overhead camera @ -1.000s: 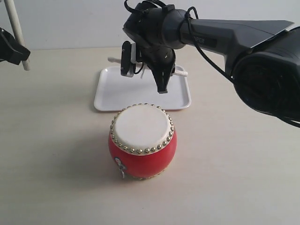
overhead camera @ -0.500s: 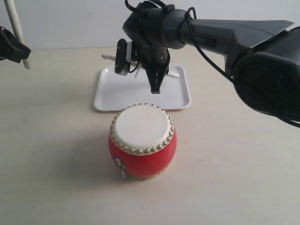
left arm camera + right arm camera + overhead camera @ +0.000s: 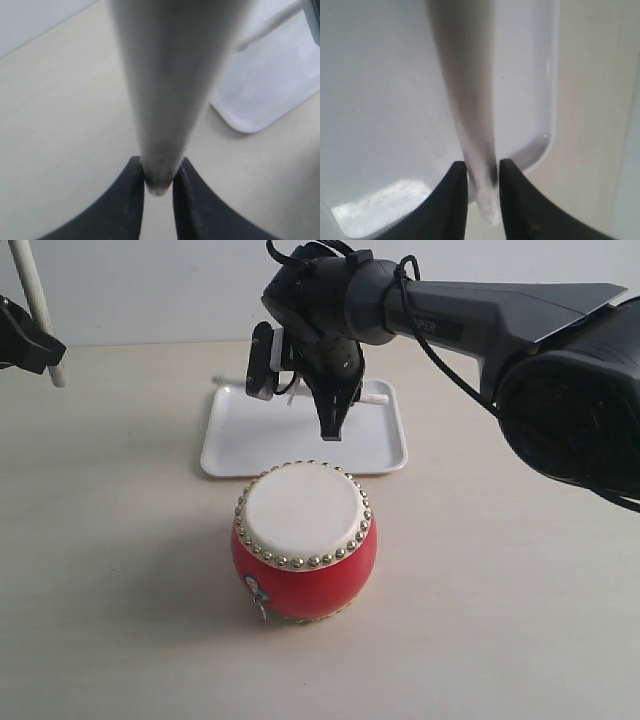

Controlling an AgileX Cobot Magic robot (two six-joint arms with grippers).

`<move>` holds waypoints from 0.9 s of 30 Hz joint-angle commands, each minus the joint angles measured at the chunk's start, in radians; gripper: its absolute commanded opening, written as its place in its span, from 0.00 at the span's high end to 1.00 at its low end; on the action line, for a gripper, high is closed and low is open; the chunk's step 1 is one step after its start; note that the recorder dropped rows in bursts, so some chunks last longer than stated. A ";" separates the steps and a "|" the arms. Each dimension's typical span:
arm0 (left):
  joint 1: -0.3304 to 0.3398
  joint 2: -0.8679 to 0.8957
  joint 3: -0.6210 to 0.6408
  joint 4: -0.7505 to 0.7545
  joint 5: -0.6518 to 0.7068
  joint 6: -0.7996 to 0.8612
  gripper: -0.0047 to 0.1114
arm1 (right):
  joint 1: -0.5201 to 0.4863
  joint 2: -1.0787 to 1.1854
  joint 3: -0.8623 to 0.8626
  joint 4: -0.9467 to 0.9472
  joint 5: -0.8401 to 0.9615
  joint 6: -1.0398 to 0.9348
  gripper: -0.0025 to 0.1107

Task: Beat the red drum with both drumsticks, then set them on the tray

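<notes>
The red drum (image 3: 304, 555) stands upright on the table with its cream skin facing up, untouched. Behind it lies the white tray (image 3: 232, 445). My right gripper (image 3: 330, 426) hangs over the tray, just opening and letting go of a drumstick (image 3: 374, 398) that drops roughly level onto it. In the right wrist view this stick (image 3: 467, 100) runs between the opening jaws of that gripper (image 3: 482, 175), above the tray floor (image 3: 380, 100). At the far left my left gripper (image 3: 28, 345) holds the other drumstick (image 3: 33, 300) upright. That stick (image 3: 170, 75) is pinched by the gripper (image 3: 158, 177).
The pale table (image 3: 120, 570) stretches around the drum. The right arm's dark body (image 3: 520, 330) reaches in from the right above the table. A corner of the tray (image 3: 280, 85) and the other stick (image 3: 270, 27) show in the left wrist view.
My right gripper has shifted slightly left over the tray with its drumstick, then held still and begun to let it go. The left arm and the drum have not moved.
</notes>
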 commanded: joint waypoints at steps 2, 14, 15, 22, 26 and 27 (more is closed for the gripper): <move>0.003 -0.001 -0.006 -0.012 -0.012 -0.003 0.96 | 0.002 -0.002 -0.010 -0.005 0.005 0.007 0.72; 0.003 -0.001 -0.006 -0.057 -0.012 -0.009 0.96 | 0.002 -0.034 -0.010 -0.014 0.016 0.105 0.71; 0.003 -0.001 -0.004 -0.081 -0.012 -0.009 0.96 | -0.004 -0.048 -0.010 -0.014 0.024 0.130 0.71; 0.007 -0.001 0.086 -0.274 -0.022 0.032 0.96 | -0.111 -0.204 0.012 0.311 0.059 0.234 0.71; 0.009 -0.001 0.167 -0.500 0.008 0.236 0.96 | -0.167 -0.272 0.085 0.604 0.027 0.196 0.71; 0.009 -0.001 0.200 -0.571 0.017 0.295 0.96 | -0.175 -0.290 0.116 0.673 0.016 0.169 0.71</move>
